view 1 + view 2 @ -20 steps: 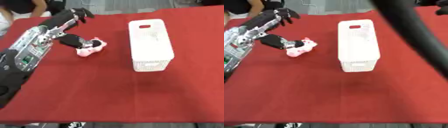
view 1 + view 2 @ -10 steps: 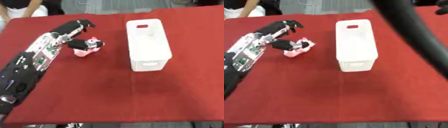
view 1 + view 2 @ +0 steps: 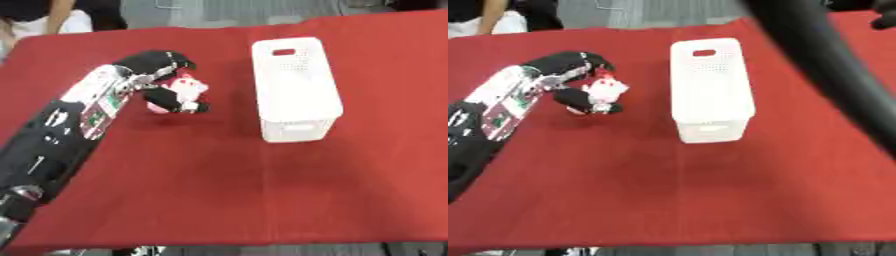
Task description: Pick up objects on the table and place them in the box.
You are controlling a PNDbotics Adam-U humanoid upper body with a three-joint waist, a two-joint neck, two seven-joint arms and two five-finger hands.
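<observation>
While the left hand (image 3: pixel 162 75) curls its black fingers and thumb round a small pink-and-white toy (image 3: pixel 179 93), the grasping step of the task appears to be in hand: the toy sits inside the hand's hold, though it cannot be told from these views whether it rests on the cloth or is just clear of it. From the hand, the left arm (image 3: pixel 74 125), black with a silvery forearm panel, runs back toward the table's near left corner. The toy lies in the far left part of the red table (image 3: pixel 219 200), near the box's left side and apart from it, about level with the box's middle.

The white box (image 3: pixel 296 87) is a long perforated basket with a slot handle in its far end wall; it stands upright in the middle of the table, toward the far edge, its length running from far to near and its top open. No other loose object shows on the red cloth.

The right hand cannot be seen. Only a dark blurred limb (image 3: pixel 833 70), probably the right arm, crosses the right eye view from the far edge down toward the right edge, so nothing can be said of that hand's fingers.

By judgement, the next move calls for lifting the toy high enough to clear the box's left rim, carrying it rightward over the opening, and only then uncurling the fingers. The risk seems to be the toy or the hand catching the light basket's wall and pushing it along the cloth.
</observation>
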